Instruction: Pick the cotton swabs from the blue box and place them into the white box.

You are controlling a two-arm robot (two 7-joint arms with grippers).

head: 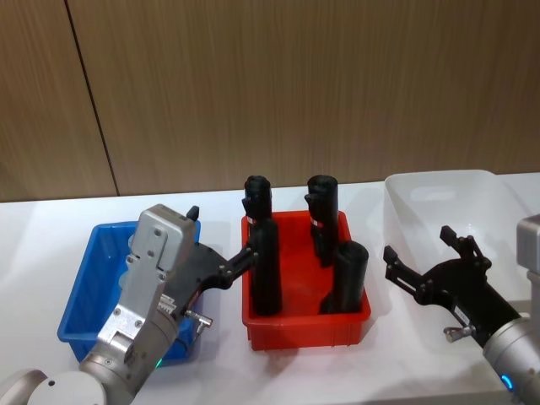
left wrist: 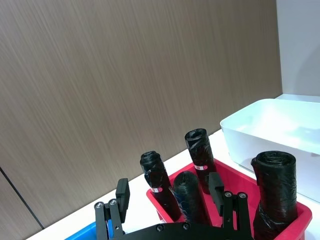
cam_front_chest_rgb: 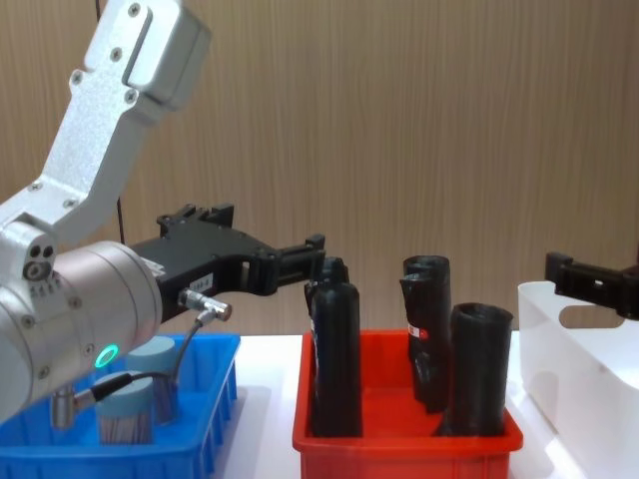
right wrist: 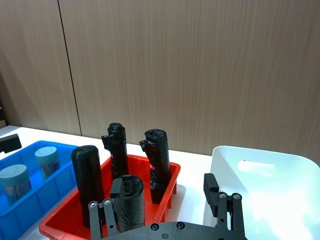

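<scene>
Wood-grain wall panels (head: 295, 84) stand behind a white tabletop (head: 42, 236) that carries three bins in a row.

The left gripper (head: 221, 236) hangs raised over the gap between the blue box (head: 80, 291) and the red bin (head: 304, 325). Its jaws are spread apart with nothing between them, and one fingertip reaches close to the nearest roll. The right gripper (head: 419, 246) hovers just beside the near left wall of the white box (head: 439, 187), its jaws likewise apart and empty.

Two cotton swabs (right wrist: 13, 181) tubs sit inside the blue box. They are clear, with flat pale blue-grey lids and white sticks showing through their sides. One stands nearer the front and one further back.

The red bin sits in the middle and holds four black rolls (head: 267, 270) standing on end, some leaning slightly. At least two of them carry small white-and-red labels (left wrist: 201, 166), but the writing on these is too small to read.

The white box stands at the robot's right, with an oval handle cut-out (right wrist: 255, 167) in its wall.

No brand name can be read anywhere on the bins or the tubs.
</scene>
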